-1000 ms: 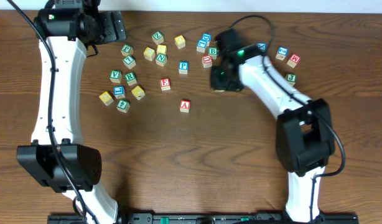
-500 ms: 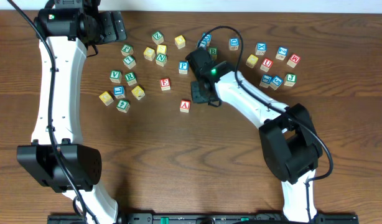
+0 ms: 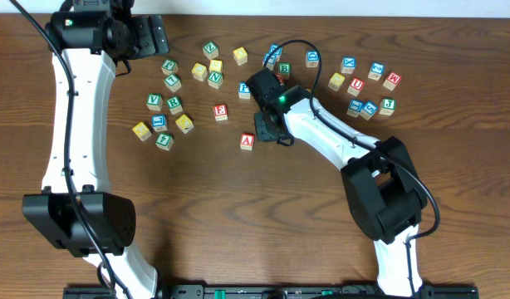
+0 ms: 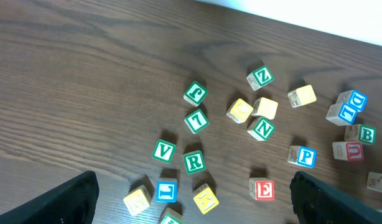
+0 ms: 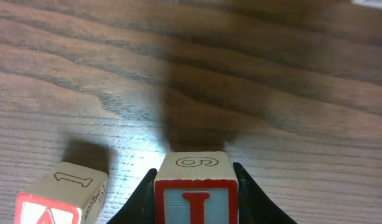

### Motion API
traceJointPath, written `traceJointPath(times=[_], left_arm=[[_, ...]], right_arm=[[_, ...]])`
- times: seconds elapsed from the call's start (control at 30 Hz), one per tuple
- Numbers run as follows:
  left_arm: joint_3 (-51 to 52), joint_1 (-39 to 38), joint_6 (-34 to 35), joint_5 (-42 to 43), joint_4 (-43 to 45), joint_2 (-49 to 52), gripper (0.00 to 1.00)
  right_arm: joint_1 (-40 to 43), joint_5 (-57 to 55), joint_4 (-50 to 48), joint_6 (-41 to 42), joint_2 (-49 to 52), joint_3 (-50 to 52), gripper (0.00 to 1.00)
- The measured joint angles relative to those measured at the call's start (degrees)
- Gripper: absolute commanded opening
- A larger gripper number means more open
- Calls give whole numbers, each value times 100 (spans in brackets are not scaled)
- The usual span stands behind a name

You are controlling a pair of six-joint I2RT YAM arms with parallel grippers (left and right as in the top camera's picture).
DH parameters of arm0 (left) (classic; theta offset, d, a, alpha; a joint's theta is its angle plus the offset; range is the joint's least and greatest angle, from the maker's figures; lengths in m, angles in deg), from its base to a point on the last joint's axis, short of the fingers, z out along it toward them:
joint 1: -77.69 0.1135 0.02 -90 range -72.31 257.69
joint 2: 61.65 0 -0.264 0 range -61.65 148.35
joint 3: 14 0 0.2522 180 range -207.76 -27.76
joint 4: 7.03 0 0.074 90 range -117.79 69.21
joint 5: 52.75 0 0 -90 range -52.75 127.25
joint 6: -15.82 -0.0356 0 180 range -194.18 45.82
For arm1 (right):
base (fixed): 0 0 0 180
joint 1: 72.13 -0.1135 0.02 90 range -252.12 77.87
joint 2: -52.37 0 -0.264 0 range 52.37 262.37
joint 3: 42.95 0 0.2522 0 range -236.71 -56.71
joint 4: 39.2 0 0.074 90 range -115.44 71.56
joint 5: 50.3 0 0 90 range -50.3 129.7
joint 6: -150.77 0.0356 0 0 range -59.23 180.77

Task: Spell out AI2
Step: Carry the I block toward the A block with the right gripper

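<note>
My right gripper (image 5: 196,171) is shut on the red "I" cube (image 5: 194,196), which has a "6" on a side face and sits low over the wood. The red "A" cube (image 5: 57,199) lies just to its left, a small gap apart. From overhead, the right gripper (image 3: 268,124) hangs just right of and behind the A cube (image 3: 247,141), hiding the I cube. I cannot pick out the blue "2" cube for certain. My left gripper (image 3: 143,37) is open at the back left, high above the left scatter, its fingers (image 4: 73,199) wide apart.
Loose cubes lie across the back: green V (image 3: 154,102) and R (image 3: 174,105), red E (image 3: 221,111), blue P (image 3: 244,87), several yellow ones, and a right-hand group with red U (image 3: 355,85) and W (image 3: 393,80).
My right arm has swung left from the back-right group, carrying the I cube, and now hovers beside the A cube. The left arm has not moved.
</note>
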Motion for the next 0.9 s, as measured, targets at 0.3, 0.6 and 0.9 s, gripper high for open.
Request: traceJointPath(times=[0.3,0.6,0.9], left_arm=[[0,0,0,0,0,0,98],[0,0,0,0,0,0,98],[0,0,-2,0,0,0,98]], right_arm=[[0,76,-33,4,166,0,23],[0,127,-66,87,168,2,36],[9,151,98,98,168,-81,45]])
